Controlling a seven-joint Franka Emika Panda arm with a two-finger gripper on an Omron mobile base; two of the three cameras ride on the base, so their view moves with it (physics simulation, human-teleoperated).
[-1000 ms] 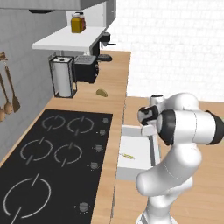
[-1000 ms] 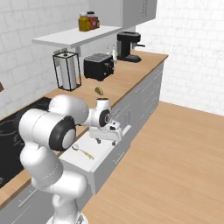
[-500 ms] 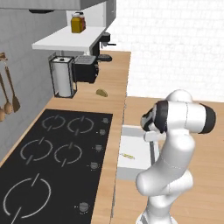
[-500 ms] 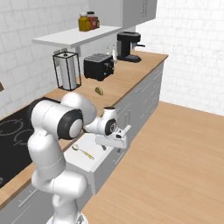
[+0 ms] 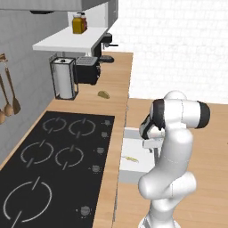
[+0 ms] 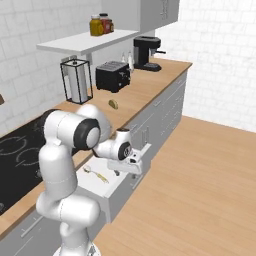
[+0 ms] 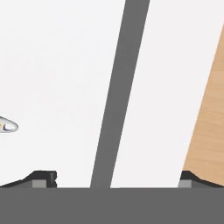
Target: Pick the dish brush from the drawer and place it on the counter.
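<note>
Compared with the earlier frames, the forearm has dipped slightly, bringing the hand [image 6: 131, 164] a little lower over the drawer's outer front edge, right of centre in the right base view; the base and scene are unchanged. The hand is spread fully wide and grips nothing. The dish brush [image 5: 130, 159] lies flat on the white floor of the open drawer [image 5: 128, 174], just below centre in the left base view; in the hand view only its handle tip shows, at the left edge, beyond the grey drawer wall [image 7: 117, 96]. To do this step well, the hand should probably shift back over the drawer interior, centre the brush between the fingers, align them across the slender handle, then descend. The tabletop [image 5: 116, 95] awaits placement.
</note>
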